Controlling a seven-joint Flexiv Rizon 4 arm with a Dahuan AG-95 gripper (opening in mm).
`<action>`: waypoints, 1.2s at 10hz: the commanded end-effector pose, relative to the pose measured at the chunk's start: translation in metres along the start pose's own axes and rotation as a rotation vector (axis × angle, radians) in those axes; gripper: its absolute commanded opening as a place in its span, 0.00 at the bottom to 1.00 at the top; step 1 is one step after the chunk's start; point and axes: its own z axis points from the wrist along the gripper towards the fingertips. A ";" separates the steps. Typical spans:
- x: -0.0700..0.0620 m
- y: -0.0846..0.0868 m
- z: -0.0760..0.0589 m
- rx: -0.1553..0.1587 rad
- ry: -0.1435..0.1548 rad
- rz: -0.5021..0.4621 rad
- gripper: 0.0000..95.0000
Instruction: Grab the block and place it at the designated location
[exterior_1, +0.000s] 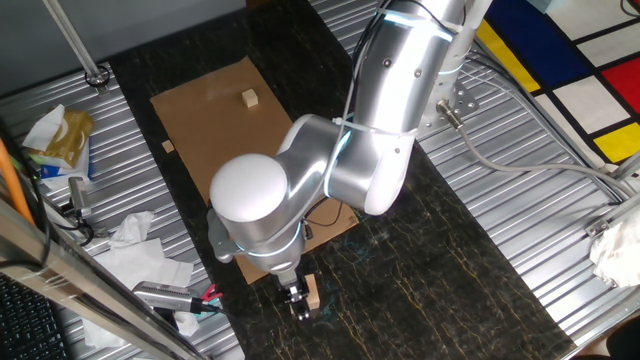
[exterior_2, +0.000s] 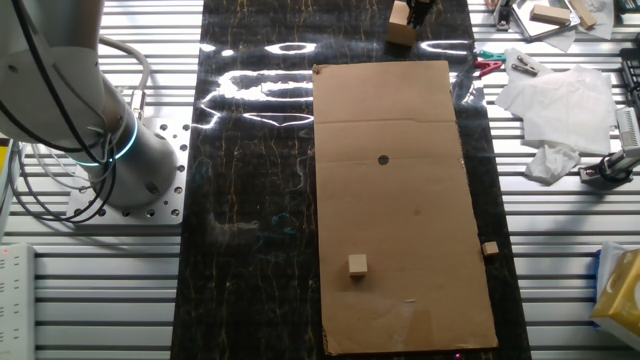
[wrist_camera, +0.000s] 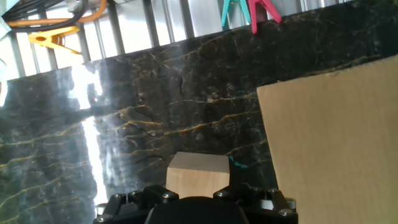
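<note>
Block (wrist_camera: 198, 175) sits on dark tabletop (wrist_camera: 155, 106), just off cardboard sheet (wrist_camera: 336, 137). Claw (exterior_1: 298, 300) beside block; grip unclear.

You have bright, even overhead lighting in all three views. Expect strong glare on the glossy black slab (exterior_2: 250, 200): white streaks near its far end in the other fixed view, and a tall white patch at the left in the hand view. The arm (exterior_1: 380, 110) shows a soft highlight along its shell. Shadows are faint and short. The cardboard (exterior_2: 400, 200) is matte, without reflections. In the hand view the gripper (wrist_camera: 196, 202) base at the bottom edge is dark and slightly soft; the block (wrist_camera: 198, 177) is acceptably sharp.
</note>
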 end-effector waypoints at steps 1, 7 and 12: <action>0.001 0.000 0.001 -0.002 0.006 0.011 0.80; 0.004 0.000 0.008 -0.012 0.010 0.038 0.80; 0.008 -0.001 0.011 -0.014 0.007 0.048 0.80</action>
